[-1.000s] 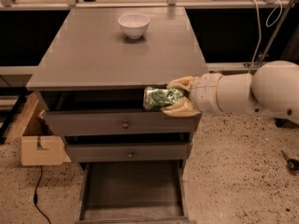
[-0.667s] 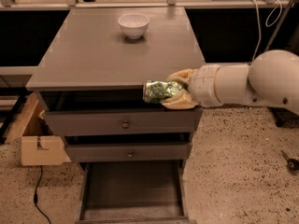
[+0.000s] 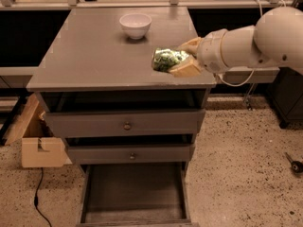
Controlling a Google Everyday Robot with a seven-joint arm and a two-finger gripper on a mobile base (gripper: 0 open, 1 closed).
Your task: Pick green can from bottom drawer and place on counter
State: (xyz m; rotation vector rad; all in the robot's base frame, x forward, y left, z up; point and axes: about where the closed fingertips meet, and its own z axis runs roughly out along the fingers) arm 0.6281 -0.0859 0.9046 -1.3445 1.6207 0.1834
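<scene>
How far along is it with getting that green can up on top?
Nearly done. The bottom drawer stands open, no can in it. The tool grips the green can over the right front of the counter. Left: set it down and let go.

Likely a robot lab: speckled floor [image 3: 236, 150], loose cable [image 3: 37, 200], cardboard box [image 3: 42, 151]. The gripper [image 3: 176, 60] grips the green can [image 3: 163, 58] at the counter's [image 3: 94, 51] right edge.
</scene>
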